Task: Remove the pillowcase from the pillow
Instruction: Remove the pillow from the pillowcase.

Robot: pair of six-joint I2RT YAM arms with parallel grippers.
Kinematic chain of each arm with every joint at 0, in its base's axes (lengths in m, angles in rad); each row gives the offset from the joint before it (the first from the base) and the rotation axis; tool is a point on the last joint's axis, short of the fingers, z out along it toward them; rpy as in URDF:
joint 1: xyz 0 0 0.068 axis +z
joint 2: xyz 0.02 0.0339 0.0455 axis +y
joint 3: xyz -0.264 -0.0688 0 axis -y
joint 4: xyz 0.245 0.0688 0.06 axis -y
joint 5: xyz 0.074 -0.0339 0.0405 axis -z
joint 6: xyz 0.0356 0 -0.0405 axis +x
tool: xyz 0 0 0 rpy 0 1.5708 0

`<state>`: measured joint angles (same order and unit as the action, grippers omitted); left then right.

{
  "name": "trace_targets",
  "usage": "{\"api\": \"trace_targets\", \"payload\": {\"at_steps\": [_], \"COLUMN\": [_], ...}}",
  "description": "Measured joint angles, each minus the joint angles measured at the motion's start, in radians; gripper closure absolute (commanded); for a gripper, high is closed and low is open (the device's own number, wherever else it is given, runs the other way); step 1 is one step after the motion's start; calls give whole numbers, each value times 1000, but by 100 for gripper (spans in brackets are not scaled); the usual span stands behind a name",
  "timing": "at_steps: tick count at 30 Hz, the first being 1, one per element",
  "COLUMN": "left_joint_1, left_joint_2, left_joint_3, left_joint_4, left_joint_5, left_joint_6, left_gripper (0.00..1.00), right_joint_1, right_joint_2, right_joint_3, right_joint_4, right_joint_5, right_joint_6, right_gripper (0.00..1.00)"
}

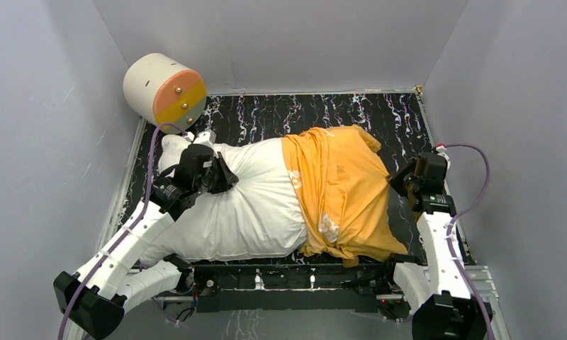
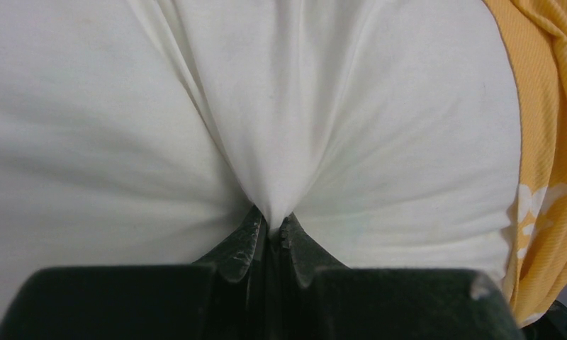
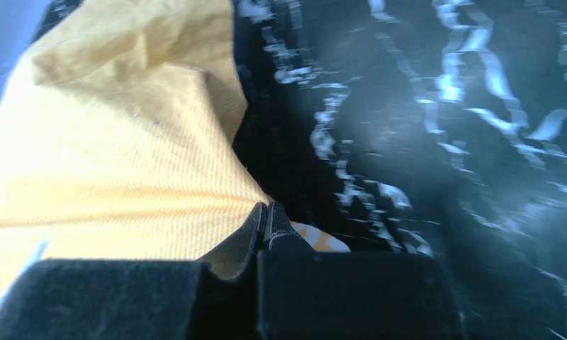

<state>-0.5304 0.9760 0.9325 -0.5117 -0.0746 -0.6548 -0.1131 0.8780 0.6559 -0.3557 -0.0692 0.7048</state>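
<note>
The pillowcase (image 1: 344, 184) is about half off. Its orange-yellow side shows, and it is bunched over the end of the pillow (image 1: 245, 205) that is nearest the right gripper (image 3: 266, 216). The rest of the white pillow is bare, and that bare part is right under the left gripper (image 2: 270, 227). The left gripper's two fingers are pressed together on a little fold of the white pillow cloth, and wrinkles run out from that pinch. In its own camera the orange cloth starts off to its right side. The right gripper's fingers are pressed together too, nipping the edge of the orange cloth just at their tips, with the dark, white-streaked table (image 3: 444, 142) on the far side of them. I think this is the pulling step: one gripper holds the pillow in place and the other tugs the cover away. Next, the right gripper should pull away from the left one, slow and straight, so the cloth does not slip out. No words can be read. There are only faint white marks (image 1: 328, 225) on the orange cloth, too crumpled to make out.
</note>
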Motion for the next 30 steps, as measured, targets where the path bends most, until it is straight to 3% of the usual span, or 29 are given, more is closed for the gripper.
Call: {"api": "trace_targets", "payload": {"at_steps": [2, 6, 8, 9, 10, 15, 21, 24, 26, 28, 30], "left_joint_1": [-1, -12, -12, -12, -12, -12, -12, -12, -12, -12, -11], "left_joint_2": [-1, 2, 7, 10, 15, 18, 10, 6, 6, 6, 6], "left_joint_3": [2, 6, 8, 10, 11, 13, 13, 13, 13, 13, 13], "left_joint_4": [-2, -2, -1, -1, 0, 0, -8, -14, -14, -14, -18], "left_joint_5": [0, 12, 13, 13, 15, 15, 10, 3, 3, 3, 2], "left_joint_6": [0, 0, 0, 0, 1, 2, 3, 2, 0, 0, 0], "left_gripper": [100, 100, 100, 100, 100, 100, 100, 100, 100, 100, 100], "right_joint_1": [3, 3, 2, -2, -7, -14, -14, -14, -14, -18, -22], "right_joint_2": [-39, -94, -82, -71, -54, 24, 105, 154, 196, 245, 289], "right_joint_3": [10, 20, 23, 24, 23, 1, -66, -142, -225, -328, -410], "right_joint_4": [-70, -153, -158, -157, -154, -120, -63, 45, 178, 353, 513], "right_joint_5": [109, 192, 174, 162, 137, -1, -129, -260, -372, -483, -569], "right_joint_6": [-42, -99, -106, -101, -96, -37, 16, 54, 113, 201, 285], "right_gripper": [99, 83, 57, 34, 22, 6, 3, 6, 17, 38, 52]}}
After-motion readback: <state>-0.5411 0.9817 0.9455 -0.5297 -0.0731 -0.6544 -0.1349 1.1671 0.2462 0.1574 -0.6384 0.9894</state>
